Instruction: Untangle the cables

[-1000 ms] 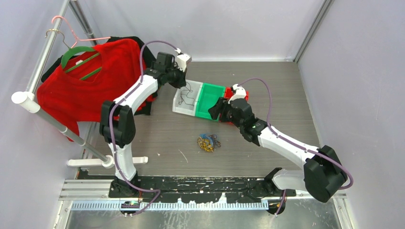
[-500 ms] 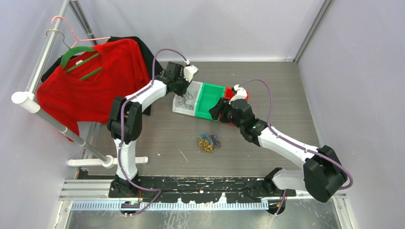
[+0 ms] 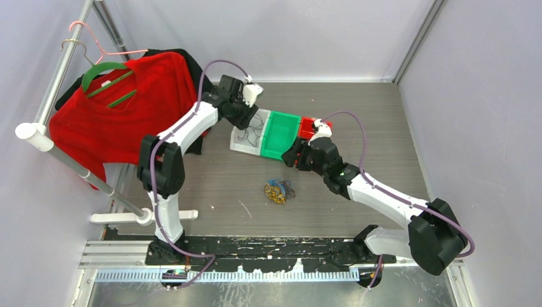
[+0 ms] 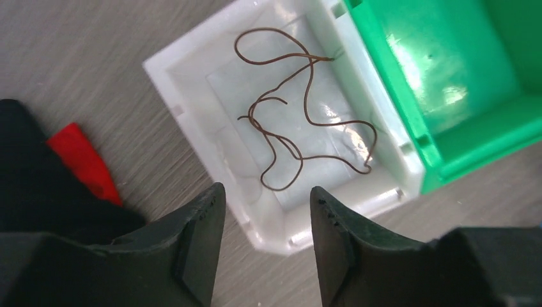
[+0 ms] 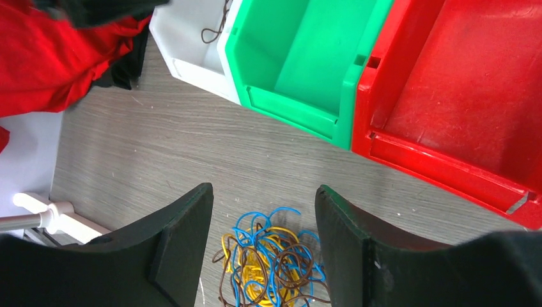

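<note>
A tangle of blue, yellow and brown cables lies on the grey table in front of the bins. One loose brown cable lies coiled inside the white bin. My left gripper hovers open over the near corner of that bin, with nothing between its fingers; in the top view the left gripper is at the bin's far left. My right gripper is open above the tangle, not touching it; from above, the right gripper sits just in front of the green bin.
White, green and red bins stand in a row at mid-table. A red shirt hangs on a green hanger from a rail at the left, its stand's foot on the table. Walls close in behind and at the right.
My left gripper has opened and let go of the brown cable, which now lies in the white bin. The left arm dipped and drew back slightly. The right arm shifted a little.
</note>
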